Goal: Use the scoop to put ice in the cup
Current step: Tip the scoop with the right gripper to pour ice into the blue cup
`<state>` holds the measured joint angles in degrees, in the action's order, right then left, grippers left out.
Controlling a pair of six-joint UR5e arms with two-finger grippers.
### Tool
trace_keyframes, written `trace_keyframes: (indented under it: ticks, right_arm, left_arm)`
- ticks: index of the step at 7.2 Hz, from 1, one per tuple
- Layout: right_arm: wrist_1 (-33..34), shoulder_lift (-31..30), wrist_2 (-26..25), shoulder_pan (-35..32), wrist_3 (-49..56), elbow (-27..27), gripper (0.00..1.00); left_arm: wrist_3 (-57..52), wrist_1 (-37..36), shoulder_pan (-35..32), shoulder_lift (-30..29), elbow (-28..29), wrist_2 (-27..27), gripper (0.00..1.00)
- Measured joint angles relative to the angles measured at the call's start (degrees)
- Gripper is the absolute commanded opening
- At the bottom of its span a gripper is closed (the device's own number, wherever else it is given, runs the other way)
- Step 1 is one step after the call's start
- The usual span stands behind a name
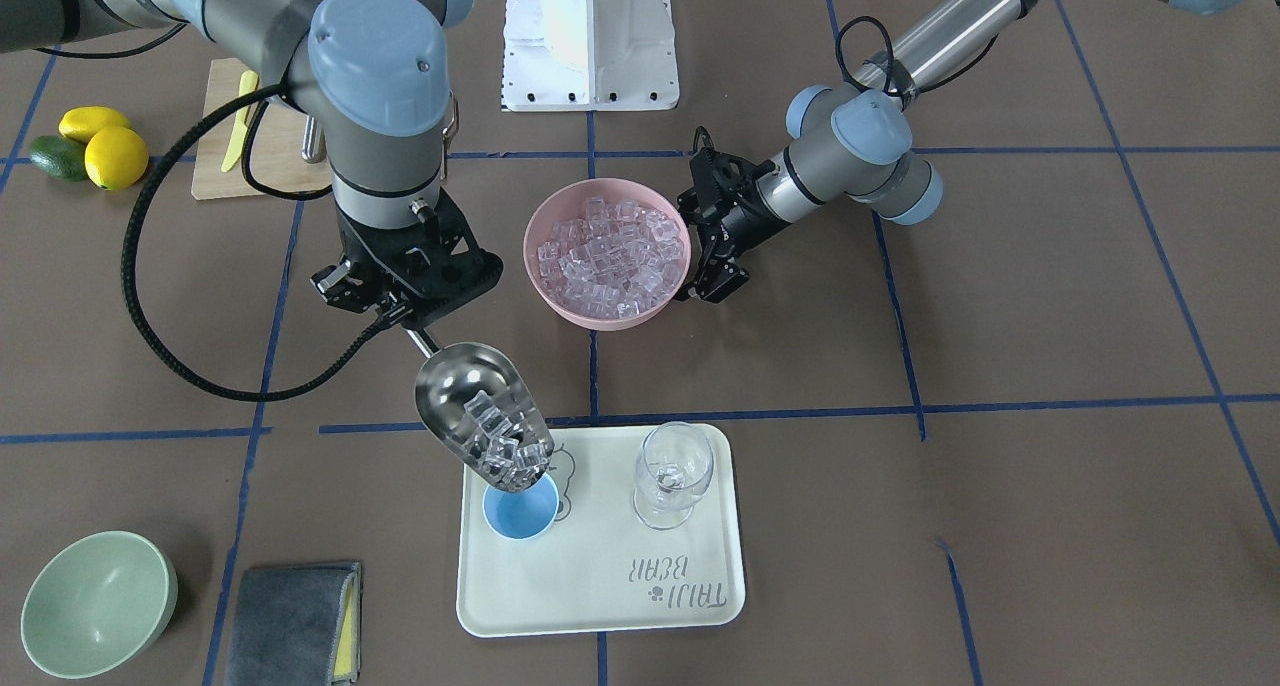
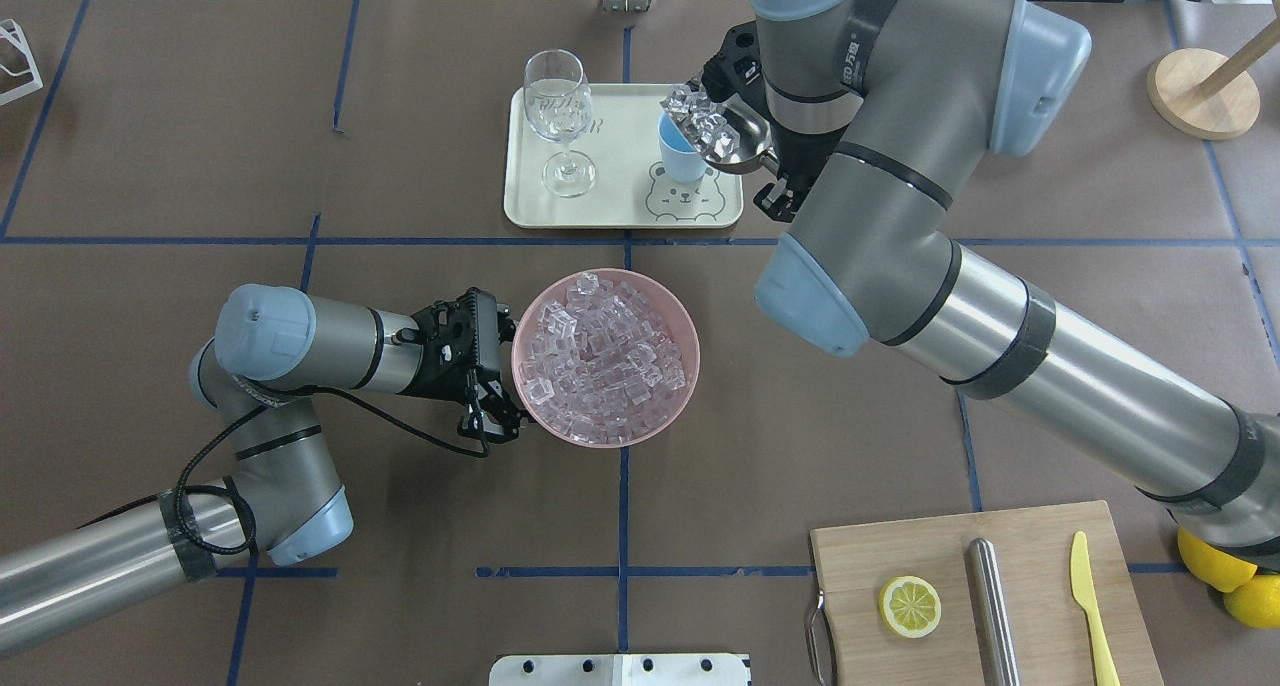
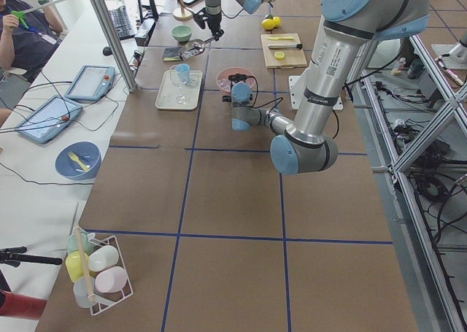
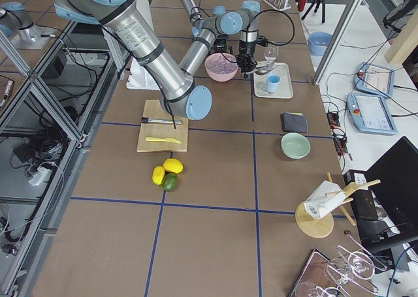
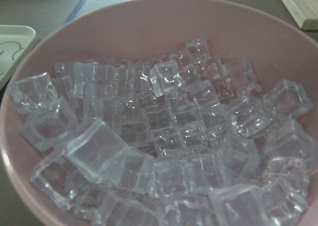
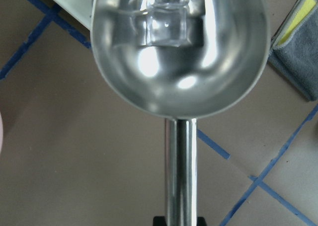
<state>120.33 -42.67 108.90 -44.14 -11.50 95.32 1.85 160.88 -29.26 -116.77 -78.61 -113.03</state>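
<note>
My right gripper is shut on the thin rod handle of the steel scoop. The scoop is tilted down with its mouth over the light-blue cup on the tray. Several clear ice cubes lie at the scoop's lower lip, right above the cup. The right wrist view shows the scoop's trough with cubes at its far end. My left gripper sits at the rim of the pink bowl full of ice and is open.
A cream tray holds the cup and a clear stemmed glass. A pale green bowl and a grey cloth lie beside the tray. A cutting board with a lemon half, a steel cylinder and a yellow knife lies near the robot.
</note>
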Motion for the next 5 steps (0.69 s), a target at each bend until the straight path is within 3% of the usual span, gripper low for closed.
trace_keyframes:
  ticks: [3, 5]
  right_arm:
    - [5.18, 1.25, -0.03, -1.29, 5.75, -2.48, 0.00]
    - [11.13, 5.78, -0.25, -1.66, 7.93, -6.46, 0.00]
  left_arm:
    - [0.00, -0.01, 0.00, 0.04, 0.03, 0.00, 1.00]
    - [0.00, -0.02, 0.00, 0.05, 0.04, 0.00, 1.00]
